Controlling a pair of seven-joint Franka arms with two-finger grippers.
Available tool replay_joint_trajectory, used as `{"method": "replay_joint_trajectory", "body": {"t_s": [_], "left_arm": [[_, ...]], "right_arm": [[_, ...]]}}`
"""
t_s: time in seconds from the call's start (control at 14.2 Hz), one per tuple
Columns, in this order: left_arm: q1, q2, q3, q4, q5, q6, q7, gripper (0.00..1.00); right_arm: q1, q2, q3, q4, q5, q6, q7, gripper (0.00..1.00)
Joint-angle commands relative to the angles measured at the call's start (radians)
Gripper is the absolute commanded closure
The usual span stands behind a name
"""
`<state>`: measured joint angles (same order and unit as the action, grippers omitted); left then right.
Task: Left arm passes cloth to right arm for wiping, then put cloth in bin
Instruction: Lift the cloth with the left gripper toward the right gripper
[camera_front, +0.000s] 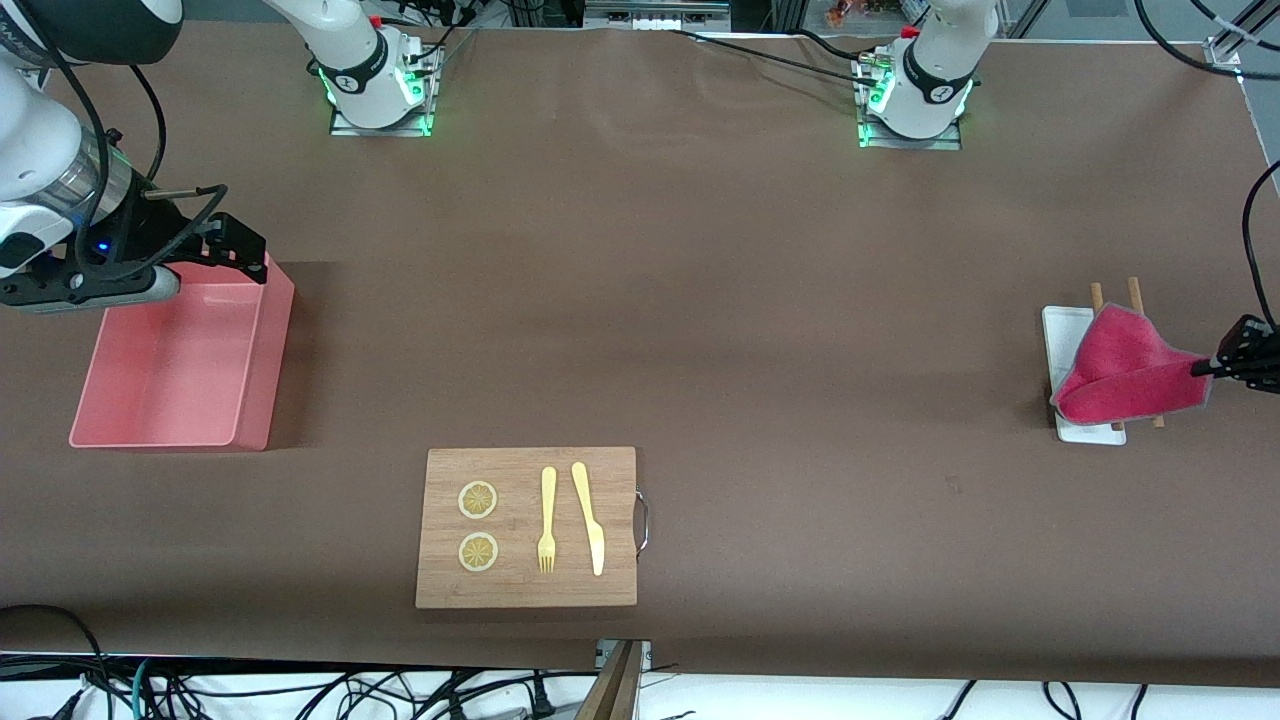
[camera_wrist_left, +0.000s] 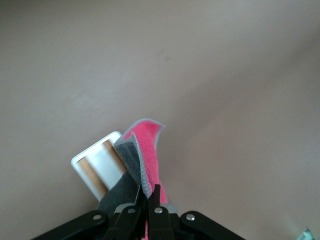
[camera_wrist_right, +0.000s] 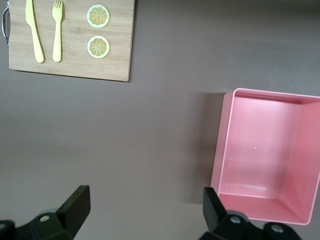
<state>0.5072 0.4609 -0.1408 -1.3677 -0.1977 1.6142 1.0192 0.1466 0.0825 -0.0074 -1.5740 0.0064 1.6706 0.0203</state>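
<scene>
The crimson-pink cloth (camera_front: 1130, 370) hangs lifted over the small white tray (camera_front: 1062, 330) at the left arm's end of the table. My left gripper (camera_front: 1205, 368) is shut on one of its corners. In the left wrist view the gripper (camera_wrist_left: 147, 194) pinches the cloth (camera_wrist_left: 149, 150), and the dark grey reverse side shows. The pale pink bin (camera_front: 260, 370) stands at the right arm's end and nothing is in it. My right gripper (camera_front: 235, 245) is open and empty, up by the bin's farther corner. In the right wrist view the gripper (camera_wrist_right: 145, 205) is over bare table beside the bin (camera_wrist_right: 223, 150).
A wooden board (camera_front: 527, 580) lies near the front camera with two lemon slices (camera_front: 478, 500), a yellow fork (camera_front: 547, 520) and a yellow knife (camera_front: 590, 518); it also shows in the right wrist view (camera_wrist_right: 75, 67). Two wooden bars run lengthwise over the white tray (camera_wrist_left: 111, 165).
</scene>
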Motion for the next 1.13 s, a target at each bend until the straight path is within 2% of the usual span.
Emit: {"method": "replay_joint_trajectory", "body": {"t_s": [0.0,0.14,0.35,0.42,0.63,0.85,1.06], "left_arm": [[-0.094,-0.077,0.007,-0.019,0.024,-0.071,-0.140,1.00],[-0.172,-0.109,0.007,-0.017,0.018,-0.118,-0.261,1.00],[-0.306,-0.168,-0.005,-0.017,0.009,-0.158,-0.457,1.00],[-0.332,-0.177,-0.031,-0.017,0.008,-0.158,-0.511,1.00],[-0.342,-0.180,-0.181,-0.017,-0.034,-0.154,-0.758,1.00],[-0.352,-0.171,-0.314,-0.017,-0.117,-0.123,-0.818,1.00],[-0.384,-0.143,-0.356,-0.017,-0.182,-0.034,-0.817,1.00]], "right_arm": [[-0.002,0.011,-0.002,0.015,0.015,-0.017,-0.017,0.00],[0.010,0.058,0.009,0.021,0.015,-0.018,-0.025,0.00],[0.043,0.063,0.012,0.017,0.017,-0.028,-0.010,0.00],[0.060,0.065,0.012,0.015,0.018,-0.037,-0.010,0.00],[0.151,0.117,0.015,0.040,0.007,-0.052,-0.022,0.00],[0.227,0.141,0.021,0.034,0.012,-0.060,-0.022,0.00],[0.267,0.151,0.049,0.038,0.020,-0.072,-0.112,0.00]]}}
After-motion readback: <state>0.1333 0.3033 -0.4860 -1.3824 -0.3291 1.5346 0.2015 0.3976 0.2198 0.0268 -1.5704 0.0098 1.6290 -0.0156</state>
